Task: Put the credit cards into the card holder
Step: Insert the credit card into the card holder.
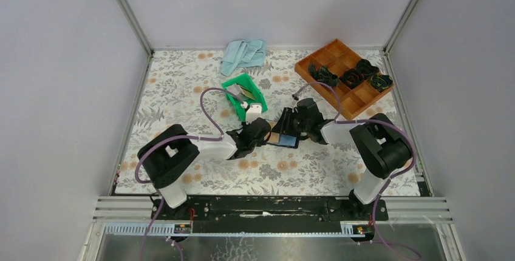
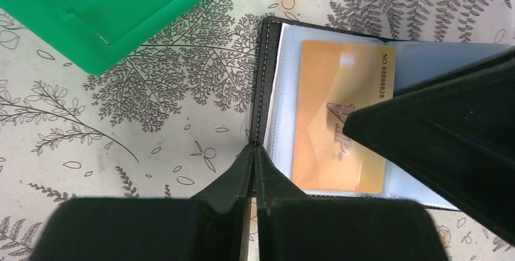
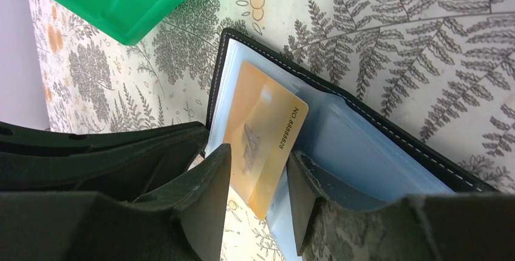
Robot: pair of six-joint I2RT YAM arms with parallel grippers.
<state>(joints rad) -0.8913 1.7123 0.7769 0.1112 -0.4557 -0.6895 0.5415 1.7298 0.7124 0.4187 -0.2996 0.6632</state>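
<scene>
Resting on the floral table point(image 1: 182, 91) at the centre of the workspace, the card holder point(image 2: 262, 73) lies opened flat with its clear inner sleeves facing up. One gold credit card point(image 2: 331, 109), printed with a number along one long edge, sits in the sleeve nearest the holder's black stitched edge. The left gripper point(image 2: 254, 150) has its fingers pressed together with no visible gap. Its tips meet the holder's stitched edge, just beside the card's long side. Whether the tips pin that edge to the table cannot be told. The right gripper point(image 3: 258, 167) has its fingers spread apart. In the right wrist view they stand on either side of the card's near end, one finger beside the card's outer long edge and the other over the clear sleeve. The card is not clamped between them. In the left wrist view, one right finger reaches in from the side and covers part of the card's face. Both grippers meet over the holder from opposite sides. The green bin point(image 1: 234, 85) stands just beyond the holder, apart from it.
</scene>
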